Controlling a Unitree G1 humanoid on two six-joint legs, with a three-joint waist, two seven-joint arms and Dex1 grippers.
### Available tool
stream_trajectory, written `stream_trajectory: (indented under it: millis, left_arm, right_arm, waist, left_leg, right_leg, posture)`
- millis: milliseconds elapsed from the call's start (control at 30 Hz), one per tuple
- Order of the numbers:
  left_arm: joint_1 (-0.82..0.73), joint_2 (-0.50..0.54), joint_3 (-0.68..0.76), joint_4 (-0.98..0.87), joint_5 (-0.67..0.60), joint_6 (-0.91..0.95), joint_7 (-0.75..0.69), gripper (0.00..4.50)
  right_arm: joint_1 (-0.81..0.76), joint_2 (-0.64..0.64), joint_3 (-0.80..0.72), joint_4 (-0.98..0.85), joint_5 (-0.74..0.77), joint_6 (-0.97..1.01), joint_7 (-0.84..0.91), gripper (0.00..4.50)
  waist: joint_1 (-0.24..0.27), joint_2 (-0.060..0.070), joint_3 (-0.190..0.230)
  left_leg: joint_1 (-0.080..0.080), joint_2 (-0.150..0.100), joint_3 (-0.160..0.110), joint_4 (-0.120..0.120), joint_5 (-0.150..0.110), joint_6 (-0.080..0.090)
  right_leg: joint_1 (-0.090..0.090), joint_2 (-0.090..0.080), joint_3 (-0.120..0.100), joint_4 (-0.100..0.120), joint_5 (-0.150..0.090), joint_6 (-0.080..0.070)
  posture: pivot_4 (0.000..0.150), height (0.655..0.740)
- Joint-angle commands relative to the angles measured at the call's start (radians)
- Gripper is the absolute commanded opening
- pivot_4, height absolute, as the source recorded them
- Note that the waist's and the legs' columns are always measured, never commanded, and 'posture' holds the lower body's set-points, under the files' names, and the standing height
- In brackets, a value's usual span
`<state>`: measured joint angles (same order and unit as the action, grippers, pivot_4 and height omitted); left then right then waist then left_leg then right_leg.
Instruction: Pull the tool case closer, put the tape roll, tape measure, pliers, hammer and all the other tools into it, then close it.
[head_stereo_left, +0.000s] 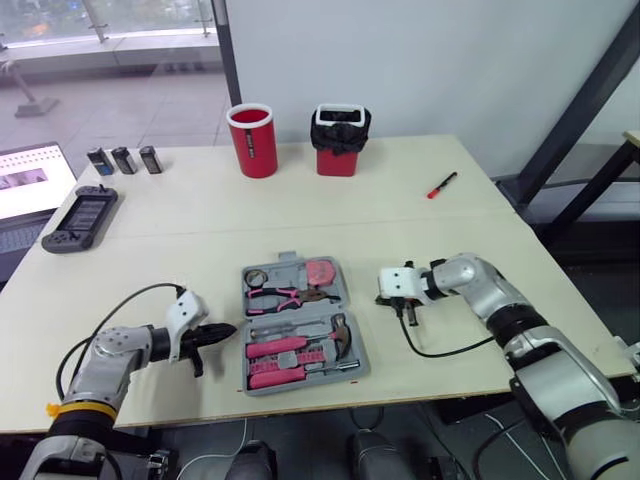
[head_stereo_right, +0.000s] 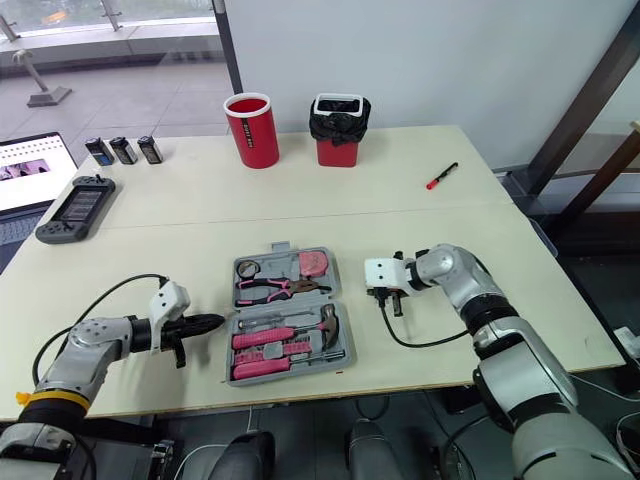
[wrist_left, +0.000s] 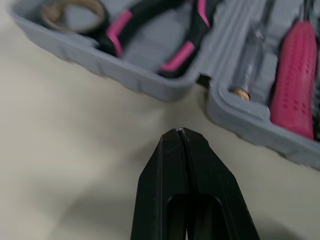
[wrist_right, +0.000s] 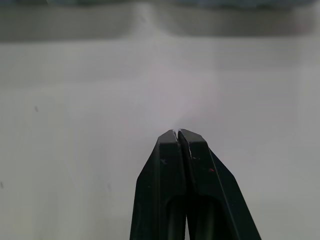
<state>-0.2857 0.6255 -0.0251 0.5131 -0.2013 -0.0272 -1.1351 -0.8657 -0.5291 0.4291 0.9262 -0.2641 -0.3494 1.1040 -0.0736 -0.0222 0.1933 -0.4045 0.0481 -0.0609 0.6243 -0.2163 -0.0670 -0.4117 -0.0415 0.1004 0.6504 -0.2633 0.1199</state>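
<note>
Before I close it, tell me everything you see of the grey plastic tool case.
The grey moulded-plastic tool case lies open flat on the beige table, near its front edge, with the hinge running left to right. Its far half holds a brownish tape roll, black-and-pink pliers and a pink tape measure. The near half holds pink-handled screwdrivers and a hammer. The left gripper, fingers shut, points at its left side, close but not touching.

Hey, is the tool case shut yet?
No, the tool case lies open on the table with the pliers showing inside.
</note>
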Motion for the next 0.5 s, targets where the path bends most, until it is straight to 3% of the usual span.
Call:
stream_trajectory:
  millis: [33,500]
  left_arm:
    - [-0.030,-0.014,-0.020,0.001,0.015,-0.008,-0.013,0.00]
    - [-0.143,-0.114,-0.067,0.075,0.065,-0.004,0.003,0.00]
  right_arm:
    - [-0.026,0.042,-0.007,-0.011,0.000,0.015,0.004,0.08]
    - [0.033,0.124,-0.015,-0.071,0.032,0.029,0.076,0.08]
  waist:
    - [0.002,0.000,0.000]
    - [0.006,0.000,0.000]
  left_leg:
    - [0.000,0.000,0.000,0.000,0.000,0.000]
    - [0.000,0.000,-0.001,0.002,0.000,0.000]
  right_leg:
    - [0.000,0.000,0.000,0.000,0.000,0.000]
    - [0.002,0.000,0.000,0.000,0.000,0.000]
  posture:
    - [0.150,0.7400]
    - [0.150,0.7400]
